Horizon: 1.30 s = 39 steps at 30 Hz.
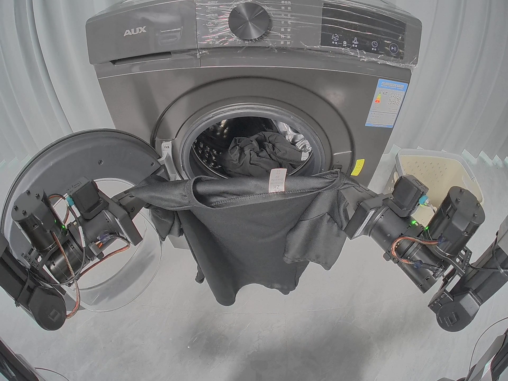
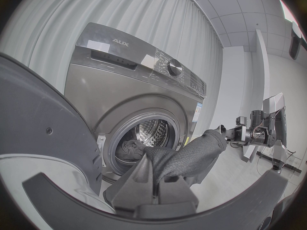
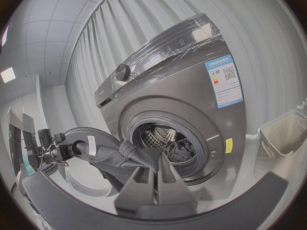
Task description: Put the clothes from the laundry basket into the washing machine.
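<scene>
Now L end effector (image 1: 132,198), R end effector (image 1: 353,199) hold shirt (image 1: 248,228) (taut).

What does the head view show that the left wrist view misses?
Head view adds the laundry basket beside the washing machine and the black shirt's white label. Left wrist view adds the ceiling and a close look at the left tool pinching the shirt. Both show the open door, clothes in the drum and the shirt stretched to the right tool.

Pale pleated curtains (image 1: 42,70) hung floor to ceiling. The floor (image 1: 328,334) was smooth, glossy light grey. A tiled ceiling (image 3: 44,26) carried lit panels (image 3: 7,74).
</scene>
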Tool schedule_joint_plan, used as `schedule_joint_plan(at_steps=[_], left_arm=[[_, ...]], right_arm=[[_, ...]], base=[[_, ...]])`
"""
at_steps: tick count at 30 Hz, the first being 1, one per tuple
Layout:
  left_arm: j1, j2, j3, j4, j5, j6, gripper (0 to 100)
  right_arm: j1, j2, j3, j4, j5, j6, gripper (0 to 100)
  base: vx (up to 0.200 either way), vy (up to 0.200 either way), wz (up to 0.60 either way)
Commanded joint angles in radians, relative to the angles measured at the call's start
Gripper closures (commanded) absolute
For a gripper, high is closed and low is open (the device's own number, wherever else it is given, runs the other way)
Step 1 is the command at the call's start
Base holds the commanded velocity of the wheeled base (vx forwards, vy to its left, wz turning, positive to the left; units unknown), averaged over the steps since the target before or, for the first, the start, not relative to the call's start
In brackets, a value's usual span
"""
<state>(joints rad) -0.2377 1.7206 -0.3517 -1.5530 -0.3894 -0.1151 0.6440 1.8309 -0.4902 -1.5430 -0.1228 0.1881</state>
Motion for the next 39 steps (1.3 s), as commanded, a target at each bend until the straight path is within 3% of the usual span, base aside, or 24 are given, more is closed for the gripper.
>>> schedule_joint_plan(at_steps=[1,22,27,39], left_arm=[[0.004,0.002,-0.001,-0.001,0.000,0.000,100],[0.001,0.000,-0.007,-0.001,0.006,-0.011,100],[0.000,-0.004,-0.018,-0.001,0.006,-0.040,100],[-0.002,-0.003,-0.020,-0.001,0.007,-0.043,100]], right_arm=[[-0.001,-0.010,0.005,0.001,0.000,-0.004,100],[-0.003,-0.055,-0.037,0.001,-0.001,-0.009,100],[-0.001,-0.068,-0.045,0.001,-0.001,-0.010,100],[-0.001,-0.068,-0.045,0.001,-0.001,-0.010,100]], base=[[0.000,0.000,0.00],[0.000,0.000,0.00],[0.000,0.000,0.00],[0.000,0.000,0.00]])
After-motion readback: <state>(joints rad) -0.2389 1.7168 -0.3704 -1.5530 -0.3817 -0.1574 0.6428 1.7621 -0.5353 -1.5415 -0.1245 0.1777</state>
